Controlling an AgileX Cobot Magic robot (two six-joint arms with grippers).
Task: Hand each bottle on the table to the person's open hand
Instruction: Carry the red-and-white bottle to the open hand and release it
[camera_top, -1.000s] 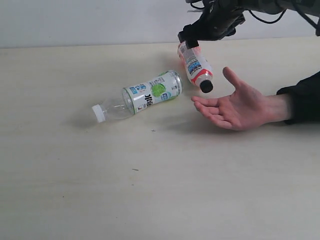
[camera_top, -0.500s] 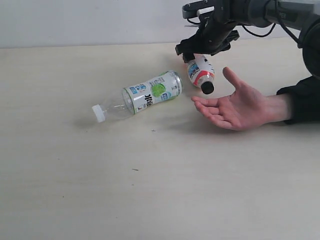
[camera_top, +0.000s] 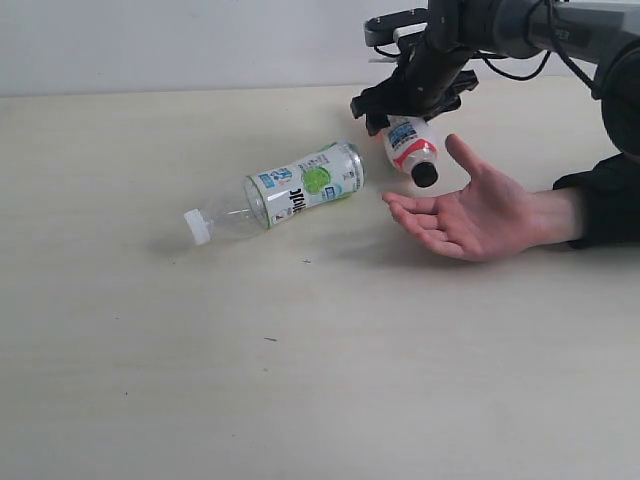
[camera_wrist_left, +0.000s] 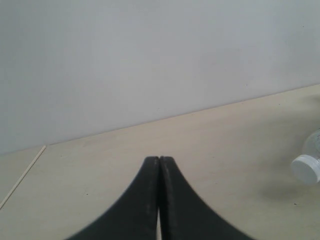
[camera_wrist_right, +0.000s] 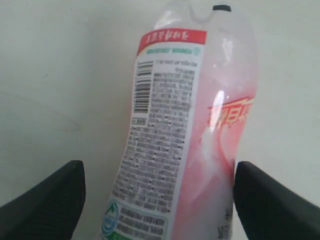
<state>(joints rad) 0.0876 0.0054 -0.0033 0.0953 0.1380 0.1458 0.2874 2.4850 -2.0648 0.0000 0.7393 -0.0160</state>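
Note:
My right gripper (camera_top: 408, 102) is open around the red-orange-label bottle (camera_top: 407, 143), which lies on the table with its black cap (camera_top: 425, 176) toward the open hand. The cap lies just behind the finger side of the person's open hand (camera_top: 480, 215). From the right wrist, the bottle (camera_wrist_right: 195, 125) fills the space between the two fingers of that gripper (camera_wrist_right: 160, 170). The lime-label bottle (camera_top: 300, 188) lies on its side on the table (camera_top: 300, 380), white cap (camera_top: 197, 226) pointing left. My left gripper (camera_wrist_left: 159, 160) is shut on nothing, well above the table, with that white cap (camera_wrist_left: 306, 169) off to one side. The other bottle is out of the left wrist's view.
The person's dark sleeve (camera_top: 605, 200) comes in from the right edge. A pale wall (camera_top: 180, 40) stands behind the table's far edge. The right arm and its cables (camera_top: 530, 25) cross the top right.
My right gripper has come down around the red-orange bottle, and its cap now lies closer to the palm. The lime bottle and the hand have not moved.

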